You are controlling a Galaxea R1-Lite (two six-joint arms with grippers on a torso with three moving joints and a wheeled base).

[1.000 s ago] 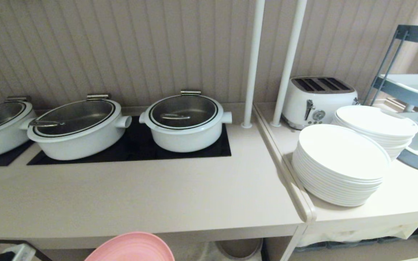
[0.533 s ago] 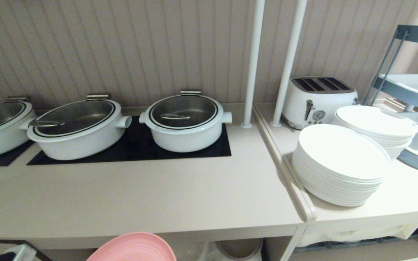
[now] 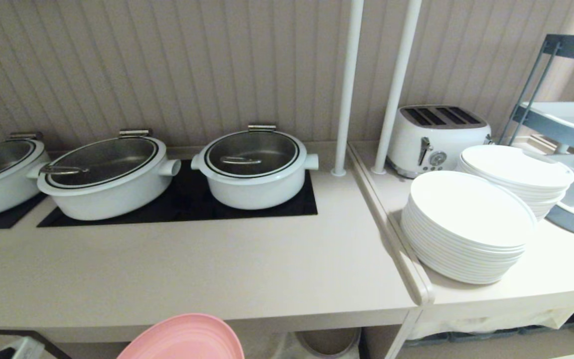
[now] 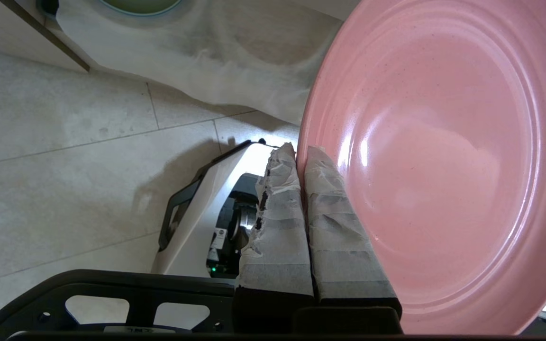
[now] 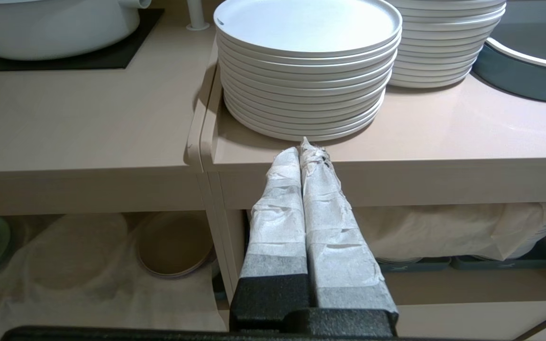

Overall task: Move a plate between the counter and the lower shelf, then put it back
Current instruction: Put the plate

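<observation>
My left gripper (image 4: 301,156) pinches the rim of the large round glossy pink plate (image 4: 443,161), just below the beige bench's (image 3: 192,279) front edge; I should lift it level, clearing that edge.

Wall (image 3: 177,65): vertical ribbed panelling, beige-grey, running behind the whole work area. Floor (image 4: 64,156): large pale grey stone-look tiles with thin dark grout lines. Two white round poles (image 3: 349,85) rising side by side from the worktop near the wall. Side unit (image 3: 561,269): beige, smooth-topped, with a raised rounded edge. Tiered trolley (image 3: 561,119) with dark grey frame and white trays, far right. Light: soft, warm, even.
</observation>
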